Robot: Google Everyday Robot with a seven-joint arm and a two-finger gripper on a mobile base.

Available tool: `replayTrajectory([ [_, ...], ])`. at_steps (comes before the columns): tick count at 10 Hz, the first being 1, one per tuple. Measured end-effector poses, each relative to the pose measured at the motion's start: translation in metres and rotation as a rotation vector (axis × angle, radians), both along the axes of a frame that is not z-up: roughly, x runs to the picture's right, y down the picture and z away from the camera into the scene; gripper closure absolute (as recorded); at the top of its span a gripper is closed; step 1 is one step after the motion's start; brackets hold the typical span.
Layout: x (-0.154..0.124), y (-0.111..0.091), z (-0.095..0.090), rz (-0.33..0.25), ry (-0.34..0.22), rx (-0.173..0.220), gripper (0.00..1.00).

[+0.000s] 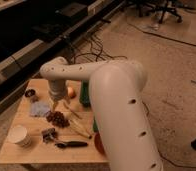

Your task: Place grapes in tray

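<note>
The grapes (57, 118), a dark reddish-brown lumpy bunch, lie on the wooden table (21, 152) left of centre. My gripper (53, 103) hangs at the end of the white arm, just above and behind the grapes, pointing down. The green tray (84, 95) shows only as a narrow strip at the table's back; my arm hides the rest of it.
A round orange-red fruit (71, 92) sits right of the gripper. A grey-blue cloth (39, 109) and a small dark round item (30, 93) lie at left. A white cup (19, 135), a black tool (71, 144), yellowish pieces (79, 128) and a red bowl's edge (98, 145) are in front.
</note>
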State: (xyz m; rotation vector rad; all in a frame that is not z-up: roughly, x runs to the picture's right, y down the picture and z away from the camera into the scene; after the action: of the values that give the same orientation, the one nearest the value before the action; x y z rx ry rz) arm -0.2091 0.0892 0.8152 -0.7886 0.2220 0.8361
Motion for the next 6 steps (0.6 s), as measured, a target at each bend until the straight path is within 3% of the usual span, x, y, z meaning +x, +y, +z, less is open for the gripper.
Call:
replayTrajectory([
  [2,-0.018,0.005,0.002,-0.004,-0.075,0.021,0.35],
  [6,-0.027,0.014,0.018,0.02,-0.114,0.031,0.35],
])
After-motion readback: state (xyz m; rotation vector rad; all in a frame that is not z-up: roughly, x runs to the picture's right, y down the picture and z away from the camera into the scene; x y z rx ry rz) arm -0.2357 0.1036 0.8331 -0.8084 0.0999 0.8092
